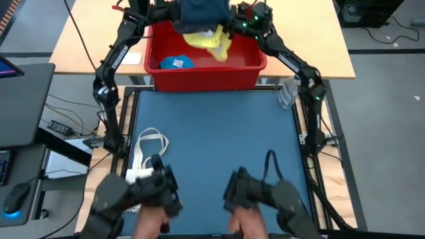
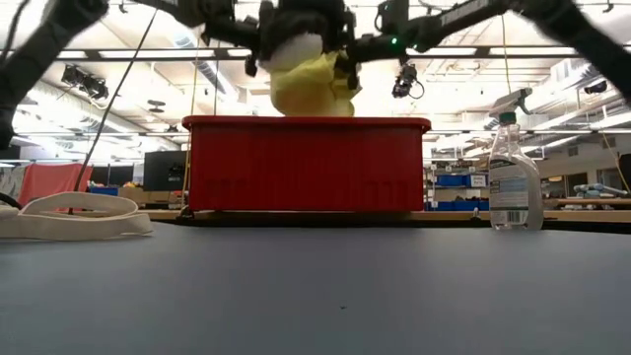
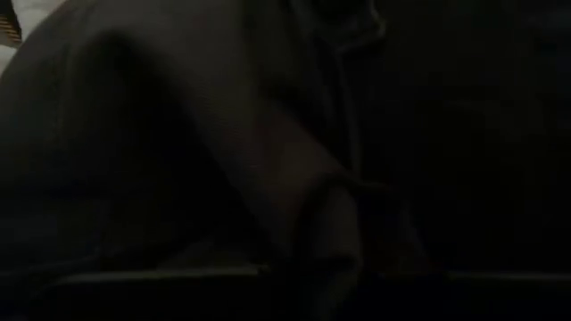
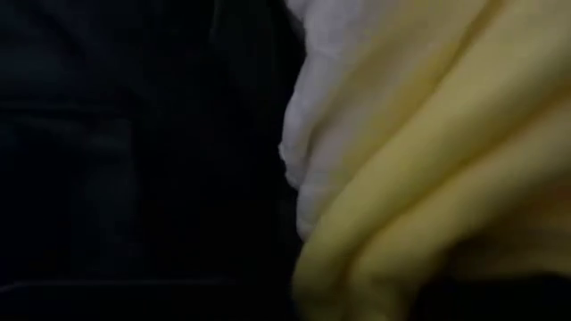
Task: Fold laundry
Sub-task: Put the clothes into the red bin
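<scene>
A bundle of laundry hangs over the red bin (image 1: pixel 199 76) at the table's far edge. It is made of dark navy cloth (image 1: pixel 202 12), a bright yellow piece (image 1: pixel 214 41) and a white piece (image 2: pixel 296 47). My left gripper (image 1: pixel 174 14) and my right gripper (image 1: pixel 234 16) are sunk into the bundle from either side, and the cloth hides them. The left wrist view is filled with dark cloth (image 3: pixel 223 152). The right wrist view shows dark, white (image 4: pixel 348 116) and yellow cloth (image 4: pixel 446 196). A blue piece with a white label (image 1: pixel 176 63) lies on the bin's floor.
A cream tote bag's handles (image 1: pixel 147 149) lie at the left edge of the dark blue table top (image 1: pixel 212 133). A clear spray bottle (image 1: pixel 289 93) stands at the far right, beside the bin. A person's hands (image 1: pixel 156 222) hold control handles at the near edge.
</scene>
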